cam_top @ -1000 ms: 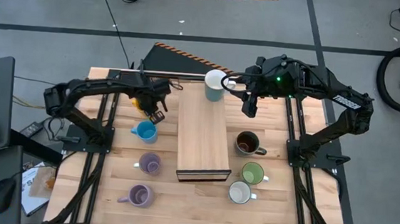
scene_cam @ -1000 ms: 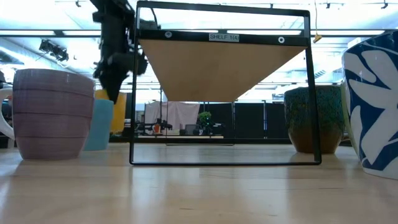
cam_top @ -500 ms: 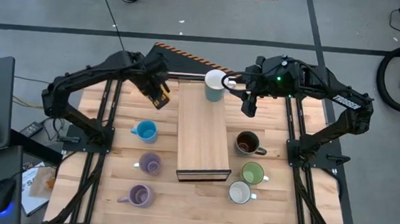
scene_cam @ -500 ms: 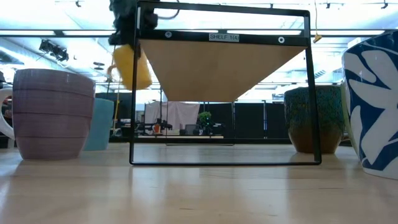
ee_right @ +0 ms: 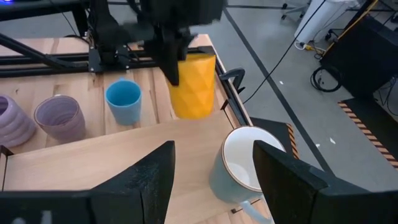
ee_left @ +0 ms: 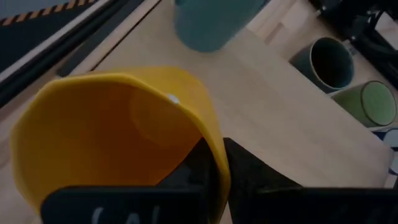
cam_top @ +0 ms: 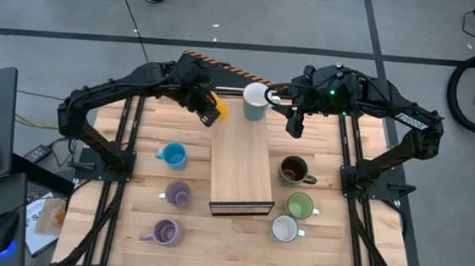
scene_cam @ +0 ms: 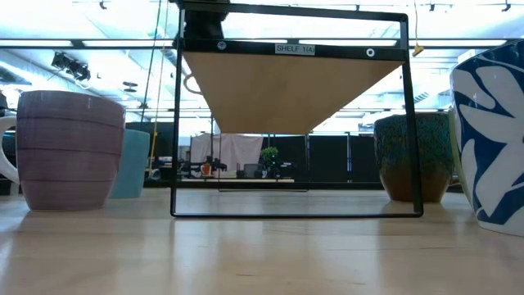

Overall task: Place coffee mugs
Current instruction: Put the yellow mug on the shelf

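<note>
Eight mugs are showing in the overhead view. The yellow mug [cam_top: 214,110] is hanging in the air just beside the far left corner of the wooden board [cam_top: 242,163], with the left tool [cam_top: 206,105] clamping its wall between closed fingers. One teal mug [cam_top: 256,101] is standing upright on the far end of the board. The remaining six are resting on the table [cam_top: 140,185]: to the left of the board, the light blue mug [cam_top: 172,155] and two lavender mugs [cam_top: 177,195] [cam_top: 165,231]; to the right, the dark brown mug [cam_top: 293,170], the light green mug [cam_top: 300,207] and a white mug [cam_top: 285,229]. Every visible mug interior is appearing empty. The right tool [cam_top: 295,121] is hovering just beside the mug on the board, its fingers [ee_right: 155,180] standing wide apart and gripping nothing.
</note>
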